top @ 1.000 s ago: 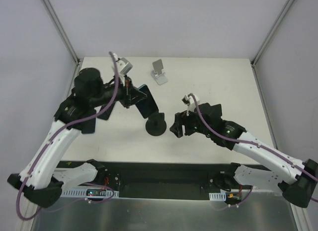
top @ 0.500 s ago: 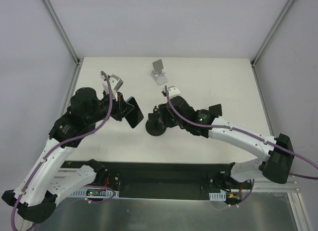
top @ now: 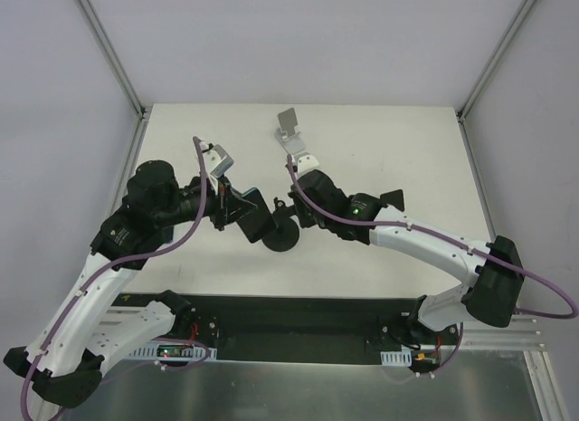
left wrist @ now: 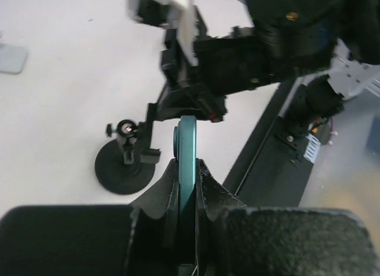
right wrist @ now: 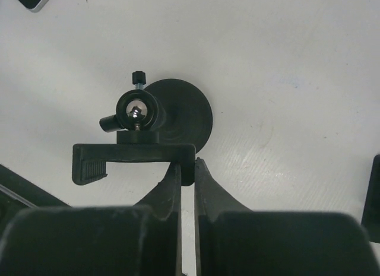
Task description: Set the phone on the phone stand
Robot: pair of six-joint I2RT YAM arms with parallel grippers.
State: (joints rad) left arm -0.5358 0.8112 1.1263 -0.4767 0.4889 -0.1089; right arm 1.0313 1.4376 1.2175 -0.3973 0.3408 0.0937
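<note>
In my left gripper (left wrist: 186, 169) sits the phone (left wrist: 187, 146), teal-edged and seen edge-on, with the jaws shut on both its faces. From above, the dark phone (top: 256, 224) hangs tilted just left of the black phone stand (top: 282, 236), close to its clamp. The stand has a round base (right wrist: 184, 113), a ball joint and a flat clamp bar (right wrist: 133, 152). My right gripper (right wrist: 187, 168) is shut on the right end of that bar. In the top view the right gripper (top: 292, 213) is at the right side of the stand and the left gripper (top: 237, 209) sits beside it.
A small silver folding stand (top: 289, 131) stands at the back of the white table (top: 398, 140). The black rail with the arm bases (top: 298, 326) runs along the near edge. Grey walls enclose the table on three sides.
My right arm swung left to the black stand and its jaws went from open to shut on the clamp bar. My left arm brought the phone down and right, up to the stand.
</note>
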